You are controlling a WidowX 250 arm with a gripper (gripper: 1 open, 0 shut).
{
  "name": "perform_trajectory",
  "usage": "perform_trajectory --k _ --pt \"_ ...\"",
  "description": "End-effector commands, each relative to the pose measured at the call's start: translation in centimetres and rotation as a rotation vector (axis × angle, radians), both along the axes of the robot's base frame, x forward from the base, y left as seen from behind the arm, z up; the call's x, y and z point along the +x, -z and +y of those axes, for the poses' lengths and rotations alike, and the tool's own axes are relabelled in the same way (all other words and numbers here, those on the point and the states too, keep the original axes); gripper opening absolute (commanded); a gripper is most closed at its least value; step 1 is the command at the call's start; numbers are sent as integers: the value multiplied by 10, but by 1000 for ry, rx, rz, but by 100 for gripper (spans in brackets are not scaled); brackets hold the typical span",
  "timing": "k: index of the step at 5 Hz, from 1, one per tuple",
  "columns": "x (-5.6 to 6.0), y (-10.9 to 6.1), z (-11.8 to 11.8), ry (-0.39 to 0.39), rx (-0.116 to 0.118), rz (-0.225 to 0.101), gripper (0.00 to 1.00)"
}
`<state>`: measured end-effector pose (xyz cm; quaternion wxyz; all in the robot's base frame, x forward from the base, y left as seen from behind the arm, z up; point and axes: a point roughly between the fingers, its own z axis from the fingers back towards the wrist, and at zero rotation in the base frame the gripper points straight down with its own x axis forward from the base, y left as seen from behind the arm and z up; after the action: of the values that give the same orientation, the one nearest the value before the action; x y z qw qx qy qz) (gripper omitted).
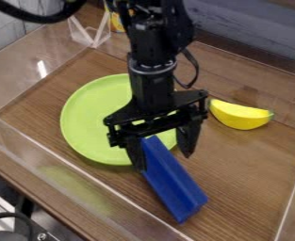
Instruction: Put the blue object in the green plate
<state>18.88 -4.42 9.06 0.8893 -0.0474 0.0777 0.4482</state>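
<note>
Straddling the blue object [172, 179], the claw [153, 144] stands spread beside green plate [90, 118].

Even light, plexi glare, sl. blur

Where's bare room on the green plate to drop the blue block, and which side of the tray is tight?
The green plate is bare across its left and far parts. Its near-right rim is crowded: the open gripper hangs there over the blue block's far end. The yellow object blocks the right. The wood between the plate and the tray's left wall is free, as is the near-left corner.
</note>
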Motion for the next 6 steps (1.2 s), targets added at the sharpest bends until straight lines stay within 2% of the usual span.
perform_trajectory --k 1,6 --pt "3 -3 2 -18 -14 -32 100" --pt "3 1 7 -71 -39 -35 100"
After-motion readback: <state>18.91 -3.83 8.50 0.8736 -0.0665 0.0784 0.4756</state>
